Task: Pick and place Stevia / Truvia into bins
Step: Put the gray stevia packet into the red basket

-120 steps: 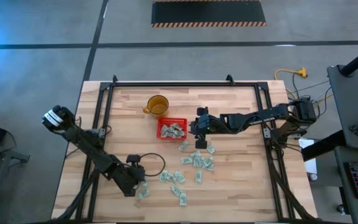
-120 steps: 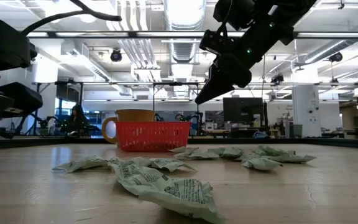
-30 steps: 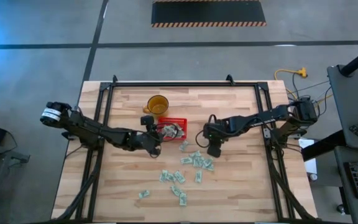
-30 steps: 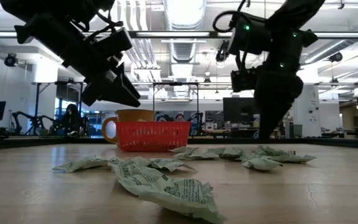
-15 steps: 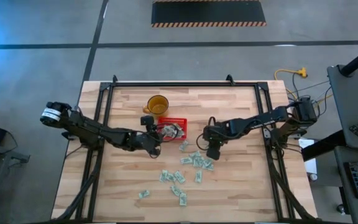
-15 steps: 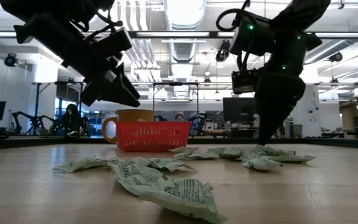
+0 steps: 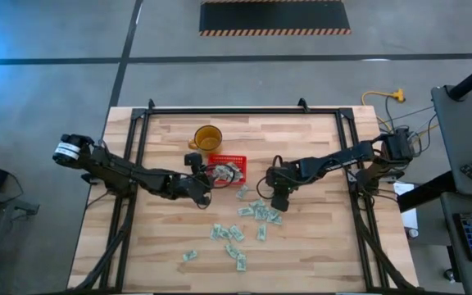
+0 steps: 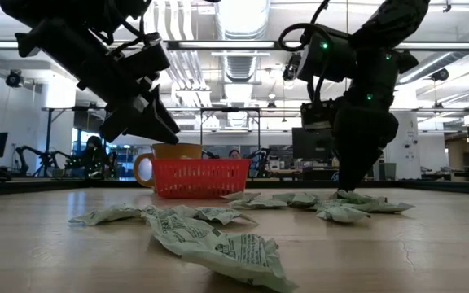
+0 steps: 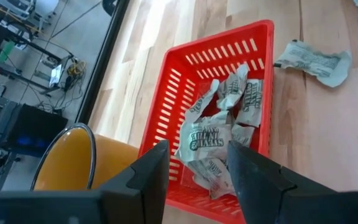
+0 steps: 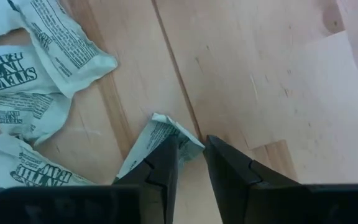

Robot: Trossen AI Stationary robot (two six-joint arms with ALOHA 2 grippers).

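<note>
Since a second ago, right gripper (image 10: 189,151) has sunk onto the desk (image 7: 318,246), its fingers narrowing around a Stevia sachet's (image 10: 160,140) corner right of the red basket (image 7: 227,170). Left gripper (image 9: 196,167) hovers above that basket, fingers parted and empty.

- Two slim, dark, matte-black jointed arms, built of tube-like links with bulkier blocks at the joints.
- On the left arm (image 7: 129,173), a pale grey-white round cap at its outer end, beyond the edge of the light wooden slatted table (image 7: 318,246).
- On the right arm (image 7: 334,158), a boxy black base block at the table's opposite edge, thin dark cables looping beside it.
- Small green indicator lights glowing on the right arm's upper housing in the low view.
- Left gripper (image 9: 197,165): two flat, black, blunt-ended fingers with chamfered inner faces.
- Right gripper (image 10: 190,155): the same black angular fingers, narrower at the tips.
</note>
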